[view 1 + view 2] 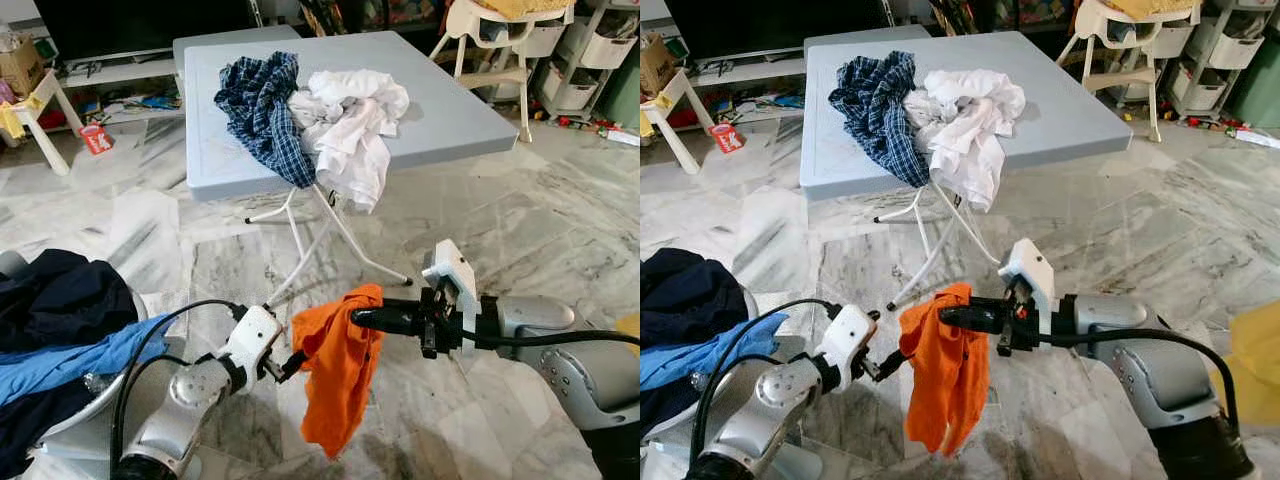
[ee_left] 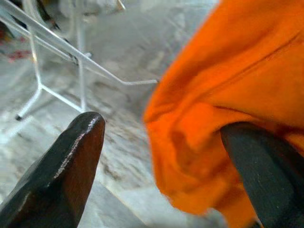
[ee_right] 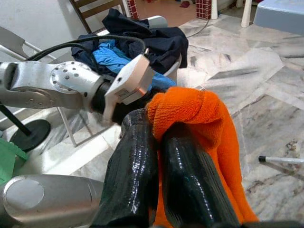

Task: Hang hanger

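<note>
An orange cloth [image 1: 338,375] hangs low over the marble floor. My right gripper [image 1: 360,317] is shut on its bunched top edge; in the right wrist view the two black fingers [image 3: 137,156] pinch the orange fold [image 3: 190,107]. My left gripper [image 1: 291,364] sits at the cloth's left edge, open. In the left wrist view the cloth [image 2: 237,80] lies against one finger [image 2: 266,171] while the other finger [image 2: 66,166] stands apart from it. I see no hanger.
A grey folding table [image 1: 450,110] stands ahead with a blue plaid shirt [image 1: 258,100] and a white shirt [image 1: 350,125] heaped on it. A pile of dark and blue clothes [image 1: 60,320] lies at my left. White chairs and storage bins line the back.
</note>
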Robot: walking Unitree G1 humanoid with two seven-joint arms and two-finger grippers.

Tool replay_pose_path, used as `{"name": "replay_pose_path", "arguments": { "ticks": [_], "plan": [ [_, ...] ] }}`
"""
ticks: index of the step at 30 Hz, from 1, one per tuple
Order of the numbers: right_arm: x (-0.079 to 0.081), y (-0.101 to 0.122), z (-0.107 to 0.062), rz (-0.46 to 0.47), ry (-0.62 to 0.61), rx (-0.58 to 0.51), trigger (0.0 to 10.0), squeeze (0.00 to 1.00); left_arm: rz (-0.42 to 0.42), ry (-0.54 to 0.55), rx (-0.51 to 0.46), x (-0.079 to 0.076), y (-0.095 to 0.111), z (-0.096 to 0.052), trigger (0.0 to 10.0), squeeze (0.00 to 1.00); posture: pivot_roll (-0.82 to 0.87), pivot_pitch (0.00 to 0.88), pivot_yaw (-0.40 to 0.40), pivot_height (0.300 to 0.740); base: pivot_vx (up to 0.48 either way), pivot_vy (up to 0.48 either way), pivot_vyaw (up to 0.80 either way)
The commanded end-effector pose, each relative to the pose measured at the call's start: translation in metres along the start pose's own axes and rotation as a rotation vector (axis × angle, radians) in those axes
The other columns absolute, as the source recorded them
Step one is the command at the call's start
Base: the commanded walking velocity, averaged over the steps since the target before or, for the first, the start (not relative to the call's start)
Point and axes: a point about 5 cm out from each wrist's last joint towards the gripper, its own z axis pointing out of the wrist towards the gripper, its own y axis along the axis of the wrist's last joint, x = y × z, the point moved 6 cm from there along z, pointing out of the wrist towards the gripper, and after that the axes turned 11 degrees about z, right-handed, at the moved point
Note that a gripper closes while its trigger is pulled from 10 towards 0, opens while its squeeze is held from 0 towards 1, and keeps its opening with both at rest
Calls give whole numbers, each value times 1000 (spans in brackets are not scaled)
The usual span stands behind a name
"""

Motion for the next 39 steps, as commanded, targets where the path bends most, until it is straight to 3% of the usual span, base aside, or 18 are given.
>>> {"name": "replay_pose_path", "arguments": {
  "ticks": [1, 9, 10, 11, 12, 16, 17, 18, 19, 21, 24, 32, 33, 34, 35, 39],
  "plan": [
    [5, 12, -2, -46, 14, -17, 0, 0, 9, 25, -24, 7, 2, 0, 39, 0, -148, 62, 21, 740, 0, 0, 0],
    [5, 13, -3, -51, 4, -22, 0, 0, 64, 18, -80, 3, 12, 7, 0, 0, -162, 60, 24, 740, 0, 0, 0],
    [3, 13, -5, -51, -4, -20, 0, 0, 72, -9, -105, -3, 17, 8, 6196, 0, -165, 60, 25, 740, 0, 0, 0],
    [3, 13, -5, -51, -4, -20, 0, 0, 72, -9, -105, -3, 17, 8, 6196, 0, -165, 60, 25, 740, 0, 0, 0],
    [1, 13, -6, -51, -16, -18, 0, 0, 94, -41, -139, -10, 25, 7, 10000, 0, -165, 61, 27, 740, 0, 0, 0],
    [-1, 12, -6, -51, -23, -19, 0, 0, 145, -32, -132, -9, 22, -1, 10000, 0, -160, 62, 27, 740, 0, 0, 0],
    [-1, 12, -6, -50, -23, -19, 0, 0, 152, 3, -120, -2, 18, -5, 10000, 0, -153, 62, 27, 740, 0, 0, 0],
    [-1, 12, -6, -50, -24, -19, 0, 0, 155, 29, -112, 2, 16, -7, 10000, 141, -153, 62, 27, 740, 0, 0, 0],
    [-1, 11, -6, -48, -25, -19, 0, 0, 120, 49, -113, 8, 13, -11, 10000, 1000, -145, 62, 27, 740, 0, 0, 0],
    [-2, 8, -5, -46, -27, -19, 0, 0, 68, 63, -140, 16, 11, -24, 10000, 1000, -137, 60, 24, 740, 0, 0, 0],
    [-3, 8, -4, -45, -25, -18, 0, 0, 44, 49, -161, 15, 13, -31, 10000, 1000, -133, 60, 22, 740, 0, 0, 0],
    [-3, 10, -1, -52, -15, -16, 0, 0, 24, -39, -159, -6, 7, -35, 10000, 1000, -132, 56, 10, 740, 0, 0, 0],
    [-3, 12, -1, -58, -10, -15, 0, 0, 10, -90, -170, -19, 10, -28, 10000, 745, -140, 56, 6, 740, 0, 0, 0],
    [-2, 13, -1, -61, -8, -13, 0, 0, 8, -109, -174, -25, 11, -25, 10000, 745, -140, 56, 6, 740, 0, 0, 0],
    [-2, 13, -1, -63, -6, -13, 0, 0, 13, -117, -169, -27, 10, -22, 10000, 0, -149, 54, 4, 740, 0, 0, 0],
    [0, 15, -4, -69, -6, -8, 0, 0, 43, -156, -154, -35, 7, -11, 10000, 0, -171, 54, 4, 740, 0, 0, 0]
  ]
}}
